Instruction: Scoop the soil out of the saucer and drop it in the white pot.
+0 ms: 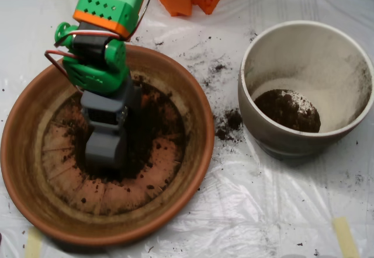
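My scoop (105,150) is down in the saucer (23,170), tip on the ridged bottom w/ soil (158,115) around it, mostly at upper right of the dish floor. The shells are apart and closing; can't tell whether anything's inside. White pot (304,30) sits to the right, apart from saucer, w/ a dark clump of earth at its bottom. Spilled crumbs (228,124) on the plastic sheet (263,211) btw the two.

The desk (263,211) is covered with a clear plastic sheet (193,223), wrinkled and shiny where it catches soft light from above. Strips of yellowish tape (345,234) hold it along the edges. Dark crumbs (219,65) lie scattered over it.
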Robot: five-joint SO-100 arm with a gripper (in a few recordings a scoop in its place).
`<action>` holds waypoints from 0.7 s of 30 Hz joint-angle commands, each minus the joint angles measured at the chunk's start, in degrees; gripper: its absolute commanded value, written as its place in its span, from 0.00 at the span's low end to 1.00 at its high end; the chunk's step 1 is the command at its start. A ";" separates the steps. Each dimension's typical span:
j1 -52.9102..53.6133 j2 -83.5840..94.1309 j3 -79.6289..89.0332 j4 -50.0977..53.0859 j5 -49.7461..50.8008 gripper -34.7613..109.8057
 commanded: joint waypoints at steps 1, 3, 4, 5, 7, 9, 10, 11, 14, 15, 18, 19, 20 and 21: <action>1.32 5.10 5.54 -0.79 -1.41 0.40; 1.14 7.73 8.96 -2.81 -1.76 0.39; 1.14 9.05 10.63 -3.60 -1.76 0.39; 1.05 10.37 12.22 -4.57 -1.76 0.38; 1.05 12.66 14.94 -6.15 -1.76 0.37; 1.23 14.50 16.96 -7.47 -1.67 0.35; 1.41 15.21 17.75 -7.82 -1.49 0.34; 1.41 15.64 18.11 -8.00 -1.41 0.34; 1.93 16.61 18.63 -8.17 -0.88 0.28; 2.02 16.87 18.63 -8.17 -0.70 0.24; 1.93 18.72 19.42 -8.44 -0.79 0.24; 1.76 19.69 19.69 -8.44 -0.79 0.24; 1.49 20.65 19.69 -8.26 -0.53 0.24; 1.23 21.80 19.69 -7.82 -0.18 0.24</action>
